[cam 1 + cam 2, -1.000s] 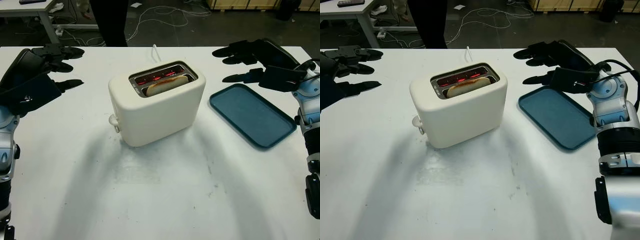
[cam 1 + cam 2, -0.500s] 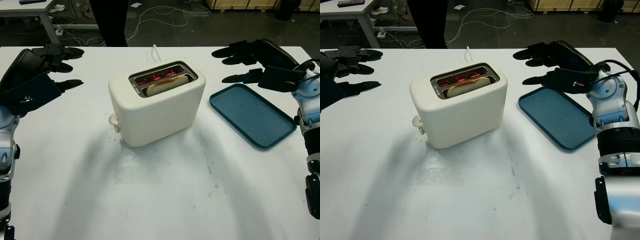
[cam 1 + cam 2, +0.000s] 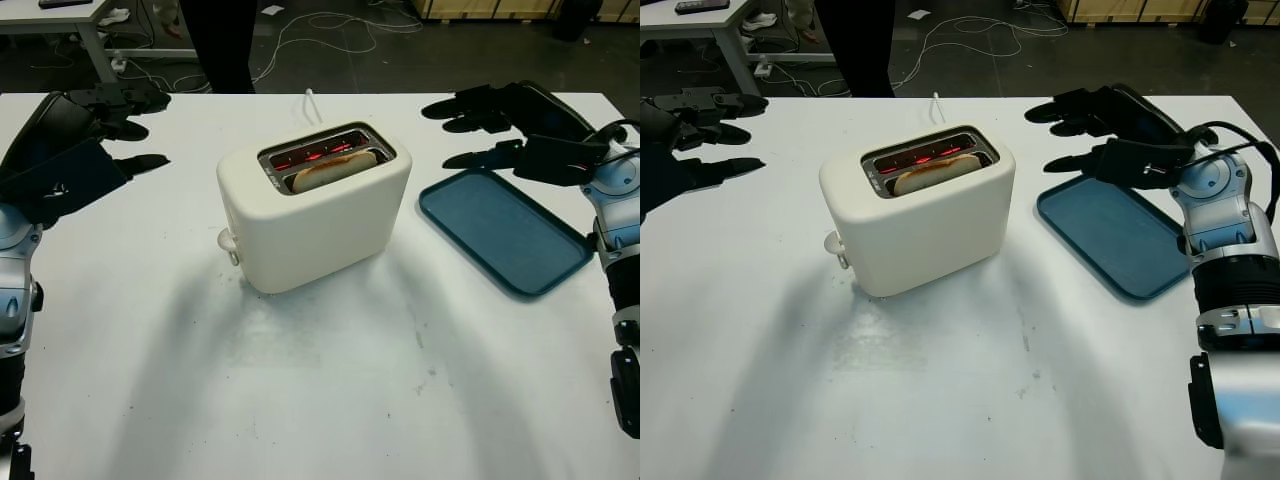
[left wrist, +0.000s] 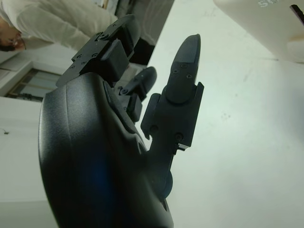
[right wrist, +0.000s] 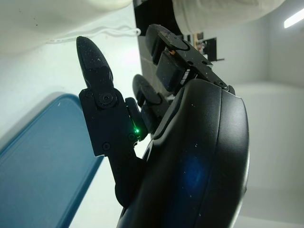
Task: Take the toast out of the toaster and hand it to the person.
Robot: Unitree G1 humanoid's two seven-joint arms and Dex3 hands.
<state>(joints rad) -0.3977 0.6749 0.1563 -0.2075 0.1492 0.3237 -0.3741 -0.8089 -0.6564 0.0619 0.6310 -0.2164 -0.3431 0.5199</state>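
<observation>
Waiting at the outset, the left hand (image 3: 80,150) and right hand (image 3: 520,130) hover open and empty on either side of the toaster (image 3: 312,205), whose near slot holds the toast (image 3: 333,170), so next one hand must reach over and pinch it.

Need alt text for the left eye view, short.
A cream toaster with toast in its front slot sits mid-table; the open left hand and right hand hover either side, a blue tray at right.
</observation>
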